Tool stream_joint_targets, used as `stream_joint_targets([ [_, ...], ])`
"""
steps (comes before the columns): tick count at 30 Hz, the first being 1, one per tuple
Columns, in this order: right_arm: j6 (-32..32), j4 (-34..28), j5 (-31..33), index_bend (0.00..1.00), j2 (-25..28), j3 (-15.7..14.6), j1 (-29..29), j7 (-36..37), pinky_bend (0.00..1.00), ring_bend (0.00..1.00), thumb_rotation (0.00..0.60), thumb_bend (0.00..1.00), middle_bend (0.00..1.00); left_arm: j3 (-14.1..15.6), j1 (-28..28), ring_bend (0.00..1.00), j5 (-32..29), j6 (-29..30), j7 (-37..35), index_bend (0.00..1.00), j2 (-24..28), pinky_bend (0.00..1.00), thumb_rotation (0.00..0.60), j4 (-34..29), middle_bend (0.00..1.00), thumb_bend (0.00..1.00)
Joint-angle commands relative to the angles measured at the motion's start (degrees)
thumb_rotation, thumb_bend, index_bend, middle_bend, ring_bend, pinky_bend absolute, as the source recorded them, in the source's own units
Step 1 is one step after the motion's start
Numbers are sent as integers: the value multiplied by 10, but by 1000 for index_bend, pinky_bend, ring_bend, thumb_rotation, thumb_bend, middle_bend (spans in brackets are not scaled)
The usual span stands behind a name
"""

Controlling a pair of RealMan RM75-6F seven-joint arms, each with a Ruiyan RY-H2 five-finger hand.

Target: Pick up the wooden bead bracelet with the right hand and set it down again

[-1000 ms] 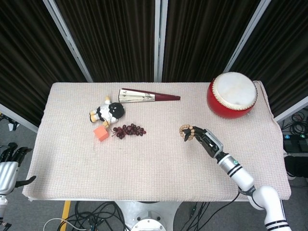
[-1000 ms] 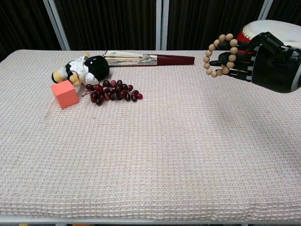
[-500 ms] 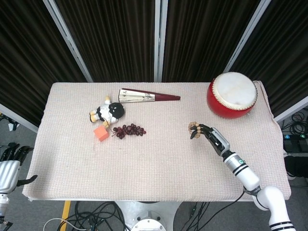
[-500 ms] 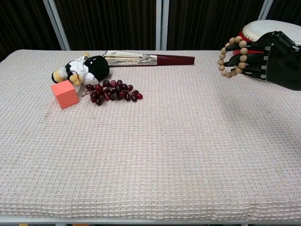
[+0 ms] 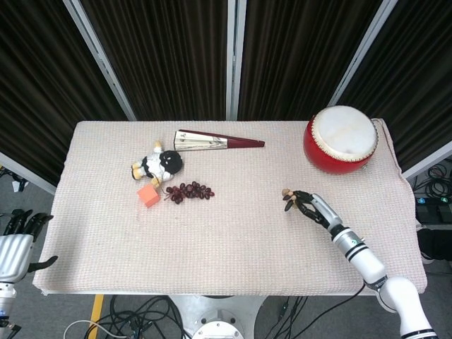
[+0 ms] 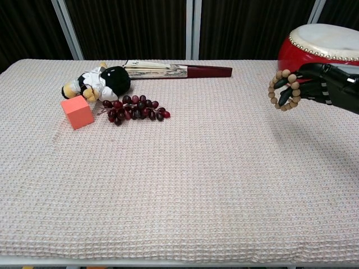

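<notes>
The wooden bead bracelet [image 6: 284, 89] is a loop of tan beads hanging off the fingertips of my right hand [image 6: 322, 87], above the cloth at the right side of the table. From the head view the bracelet [image 5: 289, 197] shows as a small bunch at the tip of my right hand [image 5: 311, 206], in front of the drum. My right hand holds it with fingers curled through the loop. My left hand [image 5: 15, 240] hangs off the table's left front corner, fingers apart, holding nothing.
A red drum [image 5: 341, 138] stands at the back right, close behind my right hand. A folded fan [image 5: 217, 141], a plush toy [image 5: 159, 165], an orange cube [image 5: 148, 195] and a bunch of dark grapes [image 5: 189, 191] lie at the back left on the beige cloth [image 5: 226, 240].
My right hand has drawn back to the right and toward the front and dropped lower, carrying the bracelet with it. The left hand has barely moved.
</notes>
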Motion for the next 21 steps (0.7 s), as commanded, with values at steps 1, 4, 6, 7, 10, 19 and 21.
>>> stream_joint_targets([
  [1,62,-22,-87,283,19,-49,15,-68,0,50,132,368,371,0,-1,51,-1,-1,2,194,1,100,600,-2,155,0],
  [4,98,-26,-136,266,26,-82,30,-91,0,39,132,357,343,0,0,51,-3,-2,4,194,1,100,600,-3,155,0],
  [6,129,-28,-185,204,39,-113,41,-117,0,17,133,339,296,1,0,51,-4,-2,4,194,1,100,600,-3,155,0],
  [7,147,-30,-207,142,44,-127,46,-127,0,7,134,324,255,1,0,51,-5,-2,4,194,1,100,600,-3,155,0],
  [10,220,-44,-278,18,60,-169,53,-150,0,0,132,293,143,0,1,51,-6,-2,4,194,1,100,600,-3,155,0],
  [19,430,-82,-422,0,138,-264,48,-68,0,0,135,275,78,-1,-1,51,-8,-2,2,194,3,100,600,-3,155,0],
  [21,484,-81,-454,0,162,-289,40,-74,0,0,141,276,85,-1,-1,51,-9,-3,2,195,4,100,600,-2,155,0],
])
